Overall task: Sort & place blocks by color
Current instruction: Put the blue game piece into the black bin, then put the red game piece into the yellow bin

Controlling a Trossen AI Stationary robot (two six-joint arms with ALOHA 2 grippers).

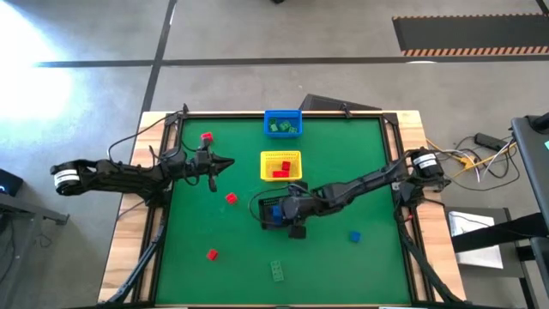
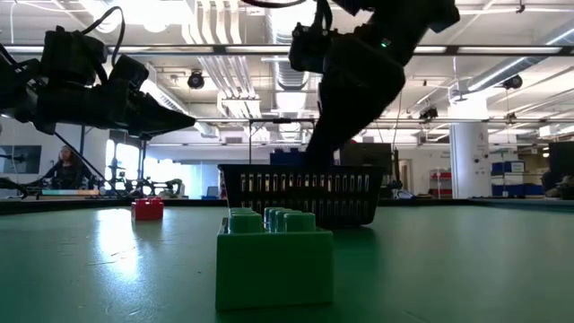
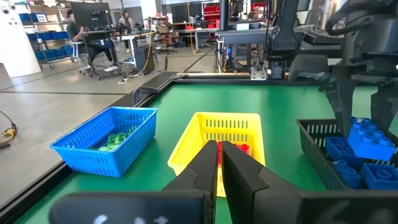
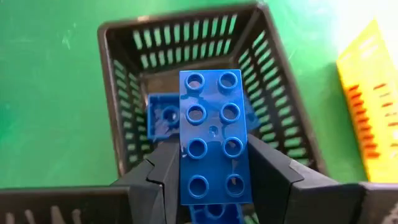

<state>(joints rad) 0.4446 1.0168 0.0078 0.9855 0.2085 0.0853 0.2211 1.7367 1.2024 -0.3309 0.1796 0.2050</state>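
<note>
From above I see my right gripper (image 1: 276, 211) over the black basket (image 1: 260, 216) mid-table, the left gripper (image 1: 225, 163) hanging left of the yellow basket (image 1: 280, 155), and loose blocks scattered on the mat. At table height a green block (image 2: 273, 257) sits nearest, the black basket behind it. My left wrist shows its fingers (image 3: 202, 169) together, empty; my right wrist shows the fingers (image 4: 163, 174) clamped on a long blue block (image 4: 213, 137) above the black basket.
</note>
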